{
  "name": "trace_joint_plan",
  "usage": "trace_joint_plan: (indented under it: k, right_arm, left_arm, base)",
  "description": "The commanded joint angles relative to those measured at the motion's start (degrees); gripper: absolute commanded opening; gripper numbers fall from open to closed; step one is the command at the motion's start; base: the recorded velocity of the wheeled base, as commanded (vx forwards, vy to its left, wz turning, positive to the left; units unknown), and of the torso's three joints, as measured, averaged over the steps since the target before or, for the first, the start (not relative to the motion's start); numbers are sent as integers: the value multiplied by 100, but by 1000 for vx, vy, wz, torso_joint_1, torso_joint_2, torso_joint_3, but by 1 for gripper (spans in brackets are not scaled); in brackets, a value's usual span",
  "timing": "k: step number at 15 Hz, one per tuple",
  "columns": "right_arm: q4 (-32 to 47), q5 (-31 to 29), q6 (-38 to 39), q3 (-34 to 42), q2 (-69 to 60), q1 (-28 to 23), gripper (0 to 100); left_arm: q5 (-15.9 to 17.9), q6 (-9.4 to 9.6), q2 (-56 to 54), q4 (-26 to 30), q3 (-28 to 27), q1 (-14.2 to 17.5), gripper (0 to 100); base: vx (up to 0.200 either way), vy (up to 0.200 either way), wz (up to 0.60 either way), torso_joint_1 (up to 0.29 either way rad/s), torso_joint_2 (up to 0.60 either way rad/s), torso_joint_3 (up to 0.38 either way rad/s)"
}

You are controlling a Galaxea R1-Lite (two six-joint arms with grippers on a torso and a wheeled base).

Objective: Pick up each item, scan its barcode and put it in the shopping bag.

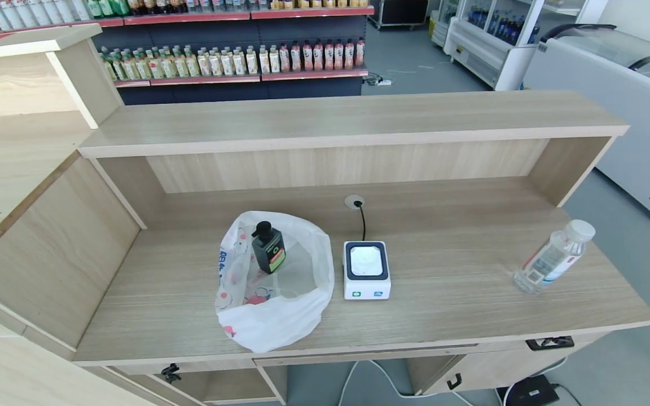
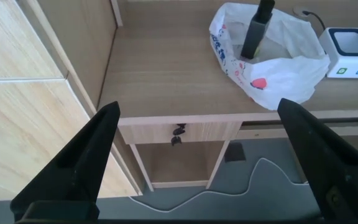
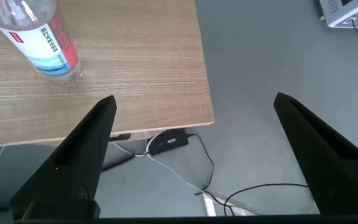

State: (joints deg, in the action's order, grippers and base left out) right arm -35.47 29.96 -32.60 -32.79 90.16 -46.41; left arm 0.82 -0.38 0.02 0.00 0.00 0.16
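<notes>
Your left gripper (image 2: pixel 197 106) and right gripper (image 3: pixel 194 99) are standing open; the water bottle (image 1: pixel 553 256) is looking light and slippery, so grasp mid-body.

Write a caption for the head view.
Dark bottle in the bag, scanner beside it, water bottle on the counter's right end.

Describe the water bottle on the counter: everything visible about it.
The water bottle is clear plastic with a white screw cap and a label in white, blue and red. It stands upright near the right end of the wooden counter, toward its front edge, touching only the counter. Its fill level cannot be told.
</notes>
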Motion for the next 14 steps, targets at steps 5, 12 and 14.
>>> trace_joint_plan:
  k: [5,12,14]
  right_arm:
    - [-452,950,-344,-87,986,-413,100]
    - [-847,1820,-1091,-342,1856,-105,100]
    - [-873,1961,-1100,-447,1997,132,100]
  left_arm:
    - [-3,3,-2,0,0,2,100]
    - [-3,-6,-2,0,0,2,100]
    - [-3,-6,-2,0,0,2,100]
  base:
    - [0,0,0,0,0,0]
    - [0,0,0,0,0,0]
    - [0,0,0,0,0,0]
